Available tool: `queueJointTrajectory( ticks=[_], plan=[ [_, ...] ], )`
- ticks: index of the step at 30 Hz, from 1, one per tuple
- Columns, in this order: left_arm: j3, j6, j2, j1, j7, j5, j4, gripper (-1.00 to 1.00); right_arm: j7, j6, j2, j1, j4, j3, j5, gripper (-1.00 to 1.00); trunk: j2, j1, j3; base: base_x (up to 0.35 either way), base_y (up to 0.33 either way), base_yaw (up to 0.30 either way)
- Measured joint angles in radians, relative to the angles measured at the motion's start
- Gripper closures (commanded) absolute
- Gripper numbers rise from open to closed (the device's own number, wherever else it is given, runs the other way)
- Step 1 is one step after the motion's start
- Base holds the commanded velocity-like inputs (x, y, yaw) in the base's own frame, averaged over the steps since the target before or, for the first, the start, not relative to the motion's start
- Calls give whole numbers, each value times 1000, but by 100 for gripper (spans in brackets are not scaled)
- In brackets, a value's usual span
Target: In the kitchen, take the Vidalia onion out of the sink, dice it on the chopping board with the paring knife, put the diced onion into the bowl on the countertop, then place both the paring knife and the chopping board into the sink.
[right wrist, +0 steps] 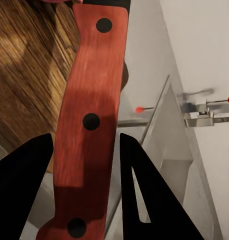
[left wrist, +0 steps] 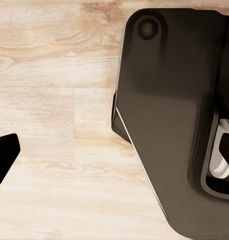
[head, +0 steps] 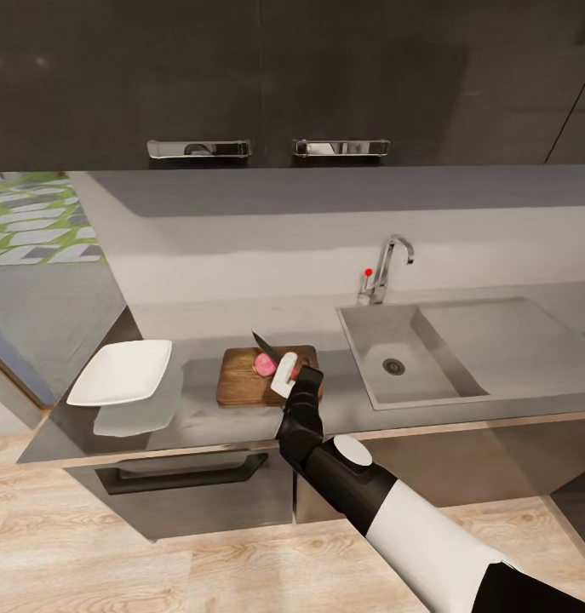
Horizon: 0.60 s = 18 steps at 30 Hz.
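Red-handled and dark-bladed, the paring knife [head: 271, 351] sits in the right gripper [head: 290, 375], whose fingers [right wrist: 144, 190] press against either side of the riveted handle in the right wrist view, so the grasp looks firm enough to steer a cut. The blade angles up and away from the wrist with its edge over the Vidalia onion [head: 266, 364], a small pink bulb that rests near the middle of the chopping board [head: 241, 379]; holding the knife across the bulb like this suits the dicing step, which I judge to be the one in hand, since the onion looks whole. The board lies flat on the countertop [head: 198, 417] between the bowl [head: 122, 372] and the sink [head: 411, 353], a sensible layout: the white bowl waits just beside it for the pieces, and the steel basin with its chrome tap [head: 387, 266] is close on the other side for the knife and board afterwards. The basin holds nothing that I can see, which fits the onion being out of it. The left wrist view looks down on pale wood floor [left wrist: 54, 100] with dark parts of the robot's own body in front; the dark fingers [left wrist: 4, 155] of the left gripper poke in at either edge, and that gripper is spread wide.
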Motion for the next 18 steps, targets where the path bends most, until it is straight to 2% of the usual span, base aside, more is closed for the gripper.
queueJointTrajectory(
  ticks=[7,13,18],
  plan=[
    [0,0,0,0,0,0,6,-100,0,0,0,0,3,0,0,100,0,0,0,24,0,0],
    [0,-1,0,0,0,0,7,-100,0,0,0,0,19,0,0,100,0,0,0,204,0,0],
    [0,0,0,0,0,0,7,-100,0,0,0,0,26,0,0,100,0,0,0,51,0,0]
  ],
)
